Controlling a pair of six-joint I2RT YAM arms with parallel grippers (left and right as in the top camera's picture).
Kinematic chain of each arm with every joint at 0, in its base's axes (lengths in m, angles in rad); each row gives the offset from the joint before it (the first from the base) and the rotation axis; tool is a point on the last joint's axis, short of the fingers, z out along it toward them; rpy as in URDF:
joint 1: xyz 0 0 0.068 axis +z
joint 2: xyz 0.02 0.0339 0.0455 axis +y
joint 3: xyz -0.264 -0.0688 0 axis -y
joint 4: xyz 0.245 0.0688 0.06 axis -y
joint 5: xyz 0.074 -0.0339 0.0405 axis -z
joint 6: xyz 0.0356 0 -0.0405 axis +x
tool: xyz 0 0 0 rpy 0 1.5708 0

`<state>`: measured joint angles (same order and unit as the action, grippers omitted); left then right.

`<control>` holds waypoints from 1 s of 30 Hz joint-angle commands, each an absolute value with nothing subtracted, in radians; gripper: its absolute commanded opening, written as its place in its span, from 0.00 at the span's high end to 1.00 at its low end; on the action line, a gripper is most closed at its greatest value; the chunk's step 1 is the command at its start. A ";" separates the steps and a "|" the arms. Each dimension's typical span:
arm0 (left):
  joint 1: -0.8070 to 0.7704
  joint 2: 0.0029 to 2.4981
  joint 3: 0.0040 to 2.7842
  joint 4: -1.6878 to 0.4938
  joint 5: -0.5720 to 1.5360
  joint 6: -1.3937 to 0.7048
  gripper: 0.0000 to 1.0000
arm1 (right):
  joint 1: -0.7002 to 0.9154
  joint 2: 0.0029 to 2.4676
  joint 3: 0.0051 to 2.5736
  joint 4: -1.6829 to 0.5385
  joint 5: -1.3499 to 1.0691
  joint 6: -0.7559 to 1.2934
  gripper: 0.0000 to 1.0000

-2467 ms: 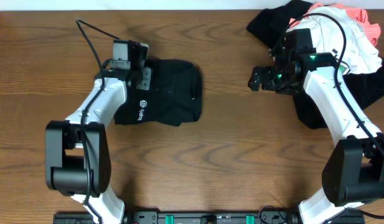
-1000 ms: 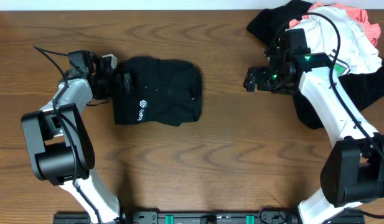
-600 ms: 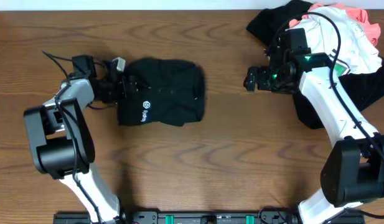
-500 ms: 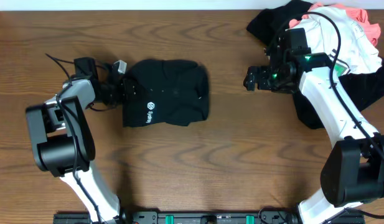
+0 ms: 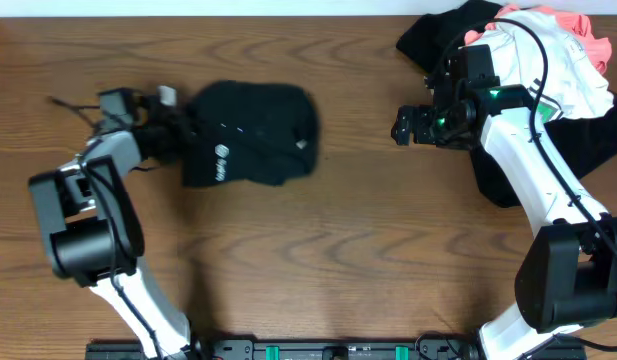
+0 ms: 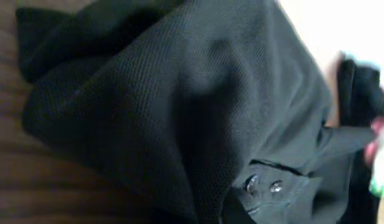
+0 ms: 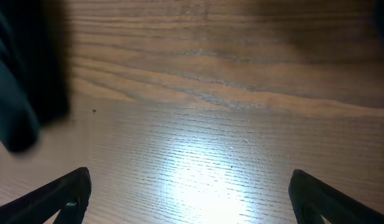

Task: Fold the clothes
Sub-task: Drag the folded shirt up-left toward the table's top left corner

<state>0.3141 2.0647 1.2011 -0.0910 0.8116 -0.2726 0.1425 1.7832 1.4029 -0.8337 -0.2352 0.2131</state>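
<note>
The left hand (image 5: pixel 178 130), wide a second ago, now clenches the left edge of the folded black shirt (image 5: pixel 253 135) and has dragged it leftward on the bench (image 5: pixel 338 260), likely setting it aside, while the right hand (image 5: pixel 400 128) hangs released near the unfolded pile (image 5: pixel 573 65).

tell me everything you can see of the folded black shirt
The black shirt is a folded, rumpled bundle of knit-looking fabric, small white round logo and lettering facing up, two buttons showing in the left wrist view. It lies left of centre on the wooden table. The left gripper is shut on its left edge.
</note>
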 commanded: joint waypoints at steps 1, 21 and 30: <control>0.414 2.003 1.202 0.012 0.753 -0.530 0.94 | 0.150 1.758 1.399 -0.834 -0.240 0.223 0.01; 0.600 2.009 1.202 0.286 0.253 -0.950 0.94 | 0.151 1.758 1.399 -0.794 -0.240 0.258 0.01; 0.588 2.020 1.202 0.206 0.345 -1.096 0.94 | 0.152 1.758 1.399 -0.793 -0.241 0.270 0.01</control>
<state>0.5961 2.0087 1.1999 0.2089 0.2935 -1.0096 0.1425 1.7832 1.4029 -0.7948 -0.2356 0.2493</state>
